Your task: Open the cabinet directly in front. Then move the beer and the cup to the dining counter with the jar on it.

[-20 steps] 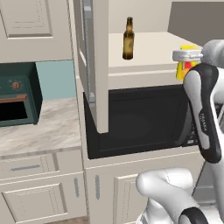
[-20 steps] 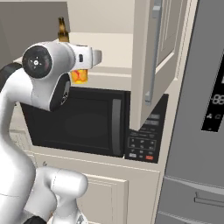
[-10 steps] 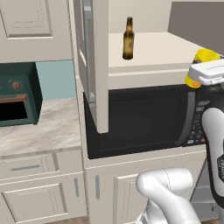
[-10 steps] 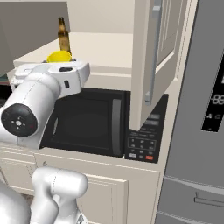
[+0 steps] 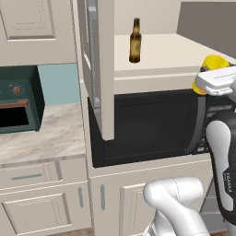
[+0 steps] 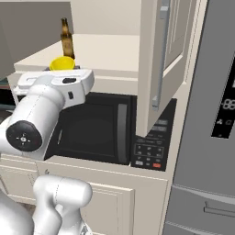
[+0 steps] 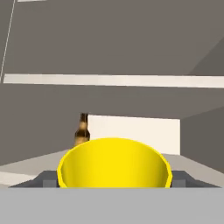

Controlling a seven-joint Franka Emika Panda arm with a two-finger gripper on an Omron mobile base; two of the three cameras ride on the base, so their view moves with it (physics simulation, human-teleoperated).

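The cabinet stands open, its left door (image 5: 99, 69) and right door (image 6: 158, 59) swung outward. The beer (image 5: 135, 40) (image 6: 67, 40) stands upright on the pale shelf (image 5: 161, 50), and its small dark shape shows behind the cup in the hand view (image 7: 81, 131). My gripper (image 5: 210, 76) (image 6: 62, 73) (image 7: 113, 180) is shut on the yellow cup (image 5: 213, 62) (image 6: 62, 63) (image 7: 113, 164) at the shelf's front right edge, mouth toward the hand camera. My fingers show on both sides of the cup. The dining counter and the jar are out of view.
A black microwave (image 5: 147, 124) (image 6: 96, 128) sits right under the shelf. A dark green oven (image 5: 18, 99) stands on a marble worktop (image 5: 46, 133) to the left, over cream drawers (image 5: 27, 175). A grey fridge (image 6: 211, 114) fills the right side.
The hand has swung with the cup, and the wrist has turned. The beer and the doors have stayed put.
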